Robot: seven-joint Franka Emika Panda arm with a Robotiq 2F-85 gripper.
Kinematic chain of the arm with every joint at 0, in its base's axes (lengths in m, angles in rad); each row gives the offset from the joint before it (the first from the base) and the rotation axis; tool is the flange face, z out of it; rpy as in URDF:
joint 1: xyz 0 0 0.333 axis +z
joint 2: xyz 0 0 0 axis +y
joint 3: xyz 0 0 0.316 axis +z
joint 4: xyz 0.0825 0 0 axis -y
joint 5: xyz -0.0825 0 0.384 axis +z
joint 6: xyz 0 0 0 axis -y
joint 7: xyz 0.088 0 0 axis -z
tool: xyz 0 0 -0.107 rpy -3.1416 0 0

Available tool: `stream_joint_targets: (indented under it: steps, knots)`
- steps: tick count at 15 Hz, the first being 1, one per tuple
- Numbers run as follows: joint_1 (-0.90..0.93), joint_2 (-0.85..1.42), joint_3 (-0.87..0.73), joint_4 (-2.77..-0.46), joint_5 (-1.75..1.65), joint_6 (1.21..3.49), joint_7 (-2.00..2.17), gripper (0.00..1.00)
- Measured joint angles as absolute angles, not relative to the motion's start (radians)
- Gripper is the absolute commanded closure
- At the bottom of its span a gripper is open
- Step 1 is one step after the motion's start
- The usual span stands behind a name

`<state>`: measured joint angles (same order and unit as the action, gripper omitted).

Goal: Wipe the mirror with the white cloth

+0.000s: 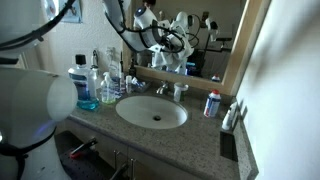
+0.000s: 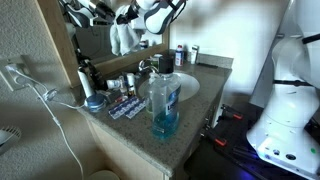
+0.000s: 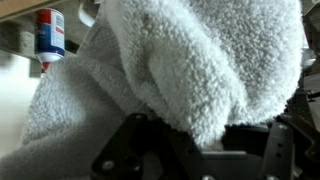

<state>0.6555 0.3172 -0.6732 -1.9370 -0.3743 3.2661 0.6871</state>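
Note:
My gripper (image 1: 152, 22) is raised against the wall mirror (image 1: 215, 35) above the vanity and is shut on the white cloth (image 3: 190, 60). In the wrist view the fluffy cloth fills most of the picture and bulges out from between the black jaws (image 3: 205, 140). In an exterior view the cloth (image 2: 124, 38) hangs from the gripper (image 2: 140, 18) in front of the mirror (image 2: 95, 40). The cloth's reflection (image 1: 180, 30) shows in the glass.
Below are a granite counter (image 1: 205, 132) with a round sink (image 1: 151, 111) and a faucet (image 1: 160, 89). A blue mouthwash bottle (image 2: 164, 95) stands near the counter's edge, with other bottles (image 1: 108, 88) beside the sink. A red-and-blue can (image 1: 211, 103) stands near the side wall.

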Motion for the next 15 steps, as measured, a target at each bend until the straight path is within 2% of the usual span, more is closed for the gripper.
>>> stream_joint_targets:
  steps: [5,15]
  knots:
    - [0.709,0.28,-0.728,-1.934,-0.387,3.317,0.687,0.97]
    - [0.849,0.264,-0.975,-1.88,-0.355,3.356,0.688,0.98]
